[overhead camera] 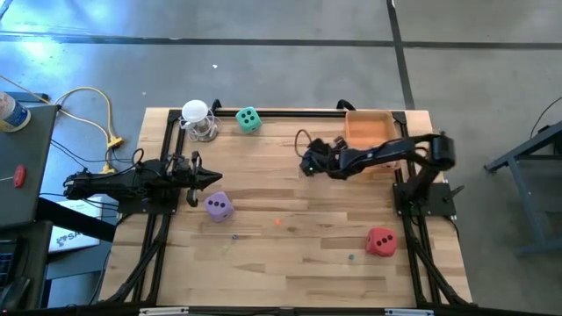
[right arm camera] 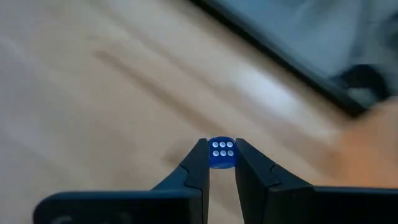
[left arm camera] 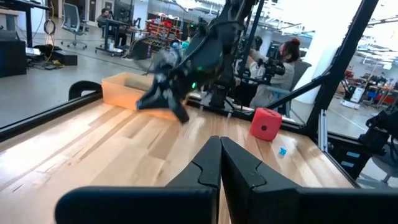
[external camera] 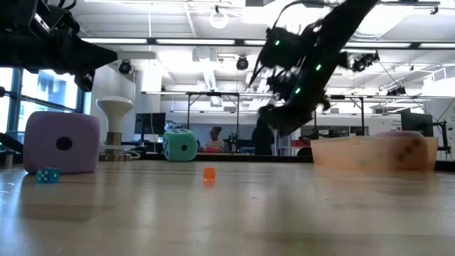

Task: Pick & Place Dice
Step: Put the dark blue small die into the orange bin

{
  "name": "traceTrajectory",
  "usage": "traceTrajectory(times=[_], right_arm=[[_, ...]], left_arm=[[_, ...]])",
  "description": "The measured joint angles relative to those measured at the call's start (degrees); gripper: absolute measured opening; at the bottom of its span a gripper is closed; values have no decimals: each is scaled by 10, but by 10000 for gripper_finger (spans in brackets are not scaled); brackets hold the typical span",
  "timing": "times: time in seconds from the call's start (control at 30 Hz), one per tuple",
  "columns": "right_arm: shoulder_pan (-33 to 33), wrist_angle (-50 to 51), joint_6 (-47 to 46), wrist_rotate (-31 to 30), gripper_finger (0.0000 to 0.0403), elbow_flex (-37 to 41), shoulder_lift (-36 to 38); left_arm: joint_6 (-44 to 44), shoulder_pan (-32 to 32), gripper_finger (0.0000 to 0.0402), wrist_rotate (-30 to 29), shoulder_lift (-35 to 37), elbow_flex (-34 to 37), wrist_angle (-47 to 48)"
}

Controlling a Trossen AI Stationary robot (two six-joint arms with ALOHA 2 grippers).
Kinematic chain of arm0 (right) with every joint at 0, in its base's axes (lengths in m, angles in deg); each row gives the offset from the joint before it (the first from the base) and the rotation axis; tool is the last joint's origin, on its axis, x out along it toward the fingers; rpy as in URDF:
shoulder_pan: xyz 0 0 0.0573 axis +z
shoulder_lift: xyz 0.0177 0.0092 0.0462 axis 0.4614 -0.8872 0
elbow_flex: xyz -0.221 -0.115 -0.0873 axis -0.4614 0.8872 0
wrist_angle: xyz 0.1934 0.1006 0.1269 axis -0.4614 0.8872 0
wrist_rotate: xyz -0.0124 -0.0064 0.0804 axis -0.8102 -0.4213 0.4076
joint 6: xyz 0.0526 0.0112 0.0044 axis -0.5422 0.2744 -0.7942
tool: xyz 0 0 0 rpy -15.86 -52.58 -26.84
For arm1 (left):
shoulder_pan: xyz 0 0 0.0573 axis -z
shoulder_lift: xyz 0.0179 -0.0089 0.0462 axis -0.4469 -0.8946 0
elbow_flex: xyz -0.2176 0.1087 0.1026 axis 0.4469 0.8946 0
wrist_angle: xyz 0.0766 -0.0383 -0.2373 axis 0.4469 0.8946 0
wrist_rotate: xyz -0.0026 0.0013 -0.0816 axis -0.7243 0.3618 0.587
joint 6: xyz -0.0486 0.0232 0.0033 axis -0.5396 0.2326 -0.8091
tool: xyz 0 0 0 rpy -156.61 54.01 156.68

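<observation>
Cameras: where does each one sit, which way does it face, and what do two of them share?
High: over the table, facing straight down; shows left gripper, right gripper.
Low: at table height, facing level across; purple die, green die; right arm enters from above.
Left wrist: faces across to tray, red die; own shut fingers.
Right wrist: faces down at table; own fingers pinch blue die.
Shared: high and left wrist both show the red die.

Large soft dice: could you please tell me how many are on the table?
3 in plain sight: green die at the far edge, purple die at the left, red die front right. A pink die seems mostly hidden in the tray.
</observation>
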State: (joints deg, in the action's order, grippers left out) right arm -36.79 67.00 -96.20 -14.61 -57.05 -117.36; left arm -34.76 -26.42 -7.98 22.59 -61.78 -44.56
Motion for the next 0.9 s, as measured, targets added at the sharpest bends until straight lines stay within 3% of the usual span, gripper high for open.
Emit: traceTrajectory(times=[0.13,0.4,0.63,0.9], right_arm=[[5,83,-46,-38,38,0,70],[-5,292,-197,-101,41,-1,170],[-60,414,-299,-52,47,-1,189],[-103,417,-278,-22,52,-1,179]], left_arm=[[6,-1,0,-3,0,0,-3],[101,0,0,-5,0,0,-4],[111,1,0,-1,0,0,-4],[131,1,0,0,0,0,-5]])
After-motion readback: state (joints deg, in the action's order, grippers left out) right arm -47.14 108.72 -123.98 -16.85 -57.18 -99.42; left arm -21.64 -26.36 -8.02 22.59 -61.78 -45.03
